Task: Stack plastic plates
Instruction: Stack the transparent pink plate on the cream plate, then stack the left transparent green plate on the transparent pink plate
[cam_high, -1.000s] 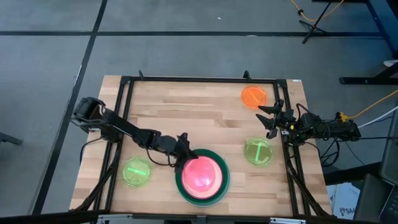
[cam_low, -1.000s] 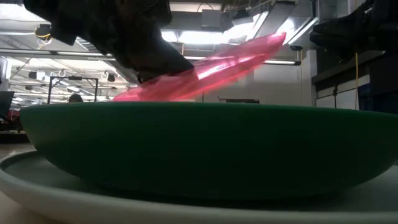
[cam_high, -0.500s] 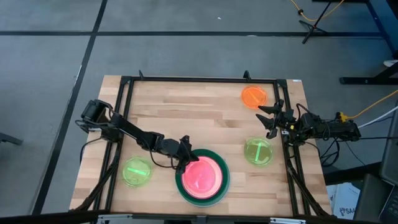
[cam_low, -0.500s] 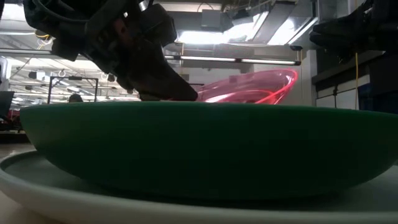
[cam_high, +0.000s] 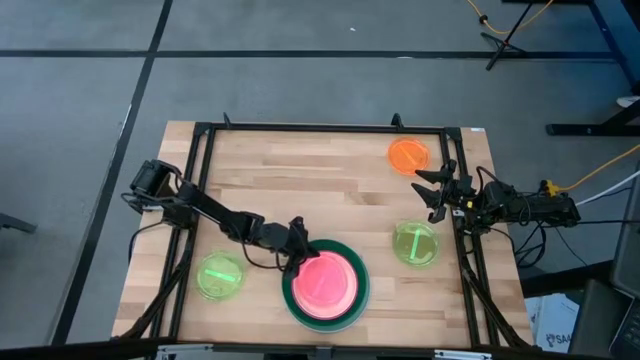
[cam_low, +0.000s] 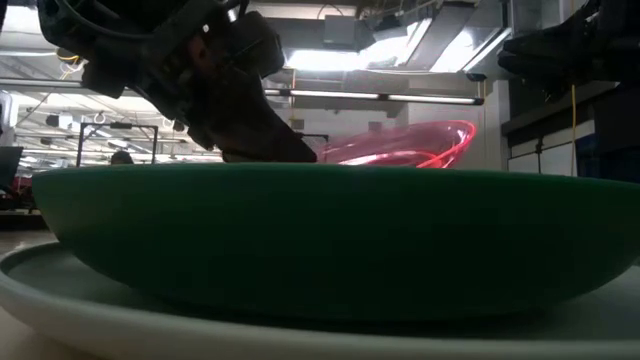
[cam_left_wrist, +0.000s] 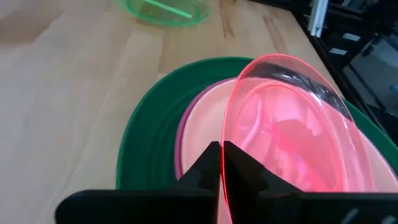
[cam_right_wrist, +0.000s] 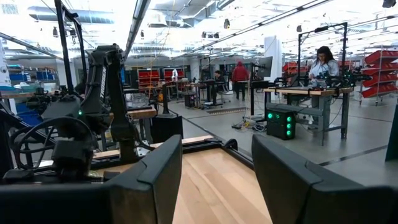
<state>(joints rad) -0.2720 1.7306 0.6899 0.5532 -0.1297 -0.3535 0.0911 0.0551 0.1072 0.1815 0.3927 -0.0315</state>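
Observation:
A stack stands near the table's near edge: a light blue plate (cam_low: 90, 300) at the bottom, the dark green plate (cam_high: 292, 290) on it, then a magenta plate (cam_left_wrist: 181, 142) and a peach plate (cam_left_wrist: 205, 115). My left gripper (cam_high: 295, 251) is shut on a translucent pink plate (cam_high: 325, 283) over the stack. The orange plate (cam_high: 408, 155) lies at the far right. Two lime green plates (cam_high: 220, 275) (cam_high: 415, 243) lie flat to the left and right. My right gripper (cam_high: 432, 190) waits open at the right edge. My left gripper pinches the pink plate's rim (cam_left_wrist: 222, 163) on the plate's left side between its two fingers, reaching in from the table's left and slanting down. The plate is tilted: the held side sits low inside the stack and the opposite rim (cam_low: 462, 130) stands above the green plate's edge.
The black frame rails (cam_high: 320, 128) run around the table top. Bare wood lies between the stack and the far edge. The right wrist view looks into a workshop with people at benches (cam_right_wrist: 323, 62) far off.
My left gripper has moved down a little toward the stack. The pink plate, steeply tilted a second ago with its right rim high, has tipped down to nearly level over the peach plate; the held left rim has come down with the gripper.

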